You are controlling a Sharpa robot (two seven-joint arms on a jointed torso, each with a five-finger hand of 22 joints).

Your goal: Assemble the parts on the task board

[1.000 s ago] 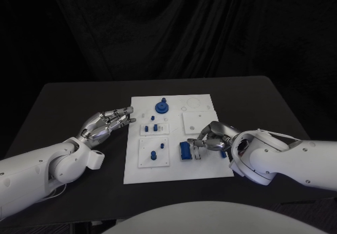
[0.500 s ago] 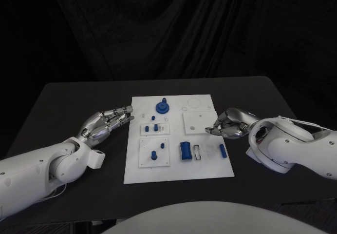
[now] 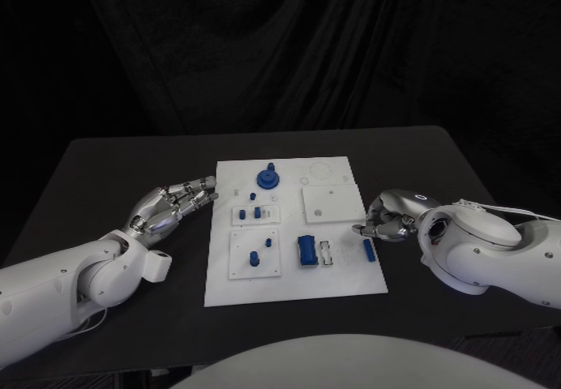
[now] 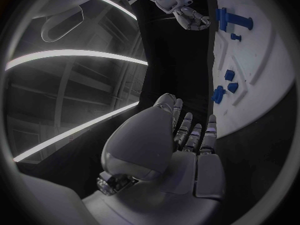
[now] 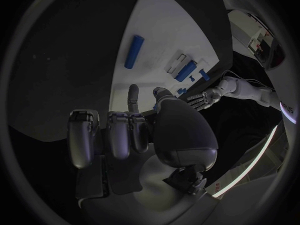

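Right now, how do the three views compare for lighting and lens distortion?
Head view: dim, dark backdrop, the white task board is the brightest surface and its edges run straight. Left wrist view: fisheye, the board edge bows, bright curved streaks of light cross the dark behind the left hand. Right wrist view: fisheye too, the right hand is dark against the board.

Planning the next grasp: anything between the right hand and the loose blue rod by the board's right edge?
Nothing visible. The right hand sits just off the task board, beside the blue rod; only bare board lies between them, and the hand holds nothing.
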